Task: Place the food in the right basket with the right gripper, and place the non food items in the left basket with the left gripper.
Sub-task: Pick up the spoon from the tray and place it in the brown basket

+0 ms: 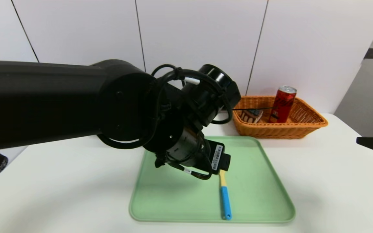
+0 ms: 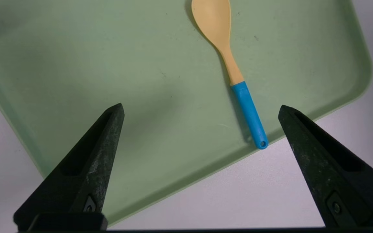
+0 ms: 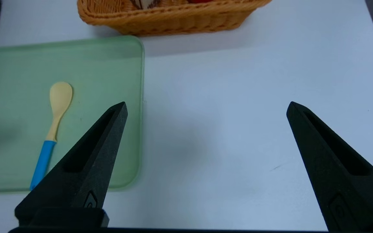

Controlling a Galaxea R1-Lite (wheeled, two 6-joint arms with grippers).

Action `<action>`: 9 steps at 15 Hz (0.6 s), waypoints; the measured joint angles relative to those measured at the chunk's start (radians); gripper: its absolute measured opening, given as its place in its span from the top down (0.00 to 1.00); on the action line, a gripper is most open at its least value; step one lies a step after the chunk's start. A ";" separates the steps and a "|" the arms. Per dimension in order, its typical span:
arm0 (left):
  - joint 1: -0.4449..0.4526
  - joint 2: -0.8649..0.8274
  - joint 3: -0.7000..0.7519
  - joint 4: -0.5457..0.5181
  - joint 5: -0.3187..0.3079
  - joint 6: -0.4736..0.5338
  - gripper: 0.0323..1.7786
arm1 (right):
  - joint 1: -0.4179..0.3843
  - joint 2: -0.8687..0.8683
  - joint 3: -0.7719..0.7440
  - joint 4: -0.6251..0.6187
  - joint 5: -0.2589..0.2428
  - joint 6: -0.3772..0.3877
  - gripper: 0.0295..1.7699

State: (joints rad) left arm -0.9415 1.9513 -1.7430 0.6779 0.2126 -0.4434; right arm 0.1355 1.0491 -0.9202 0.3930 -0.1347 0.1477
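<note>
Blue-handled wooden spoon lies alone at lower centre on the green tray, so the left gripper hangs above it, jaws wide and empty, likely lining up a grasp.

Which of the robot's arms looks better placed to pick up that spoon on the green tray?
Left. Its open end effector hangs over the tray with the spoon ahead of it. The right end effector is over bare table beside the tray.

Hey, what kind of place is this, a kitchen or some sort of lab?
Probably a robot test bench rather than a kitchen: a bare white table against plain white wall panels, with a green tray and an orange wicker basket laid out for sorting.
</note>
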 joint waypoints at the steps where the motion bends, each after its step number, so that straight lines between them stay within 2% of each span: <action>1: -0.008 0.020 -0.027 0.031 0.005 -0.023 0.05 | -0.002 0.016 0.006 0.022 -0.003 0.001 0.04; 5: -0.027 0.108 -0.187 0.179 0.006 -0.111 0.05 | -0.004 0.073 0.011 0.052 -0.003 0.007 0.04; 9: -0.050 0.182 -0.230 0.181 0.008 -0.132 0.05 | -0.005 0.102 0.014 0.046 0.002 0.009 0.04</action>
State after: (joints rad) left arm -0.9915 2.1330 -1.9728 0.8587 0.2202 -0.5753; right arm 0.1302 1.1511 -0.9057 0.4391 -0.1328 0.1568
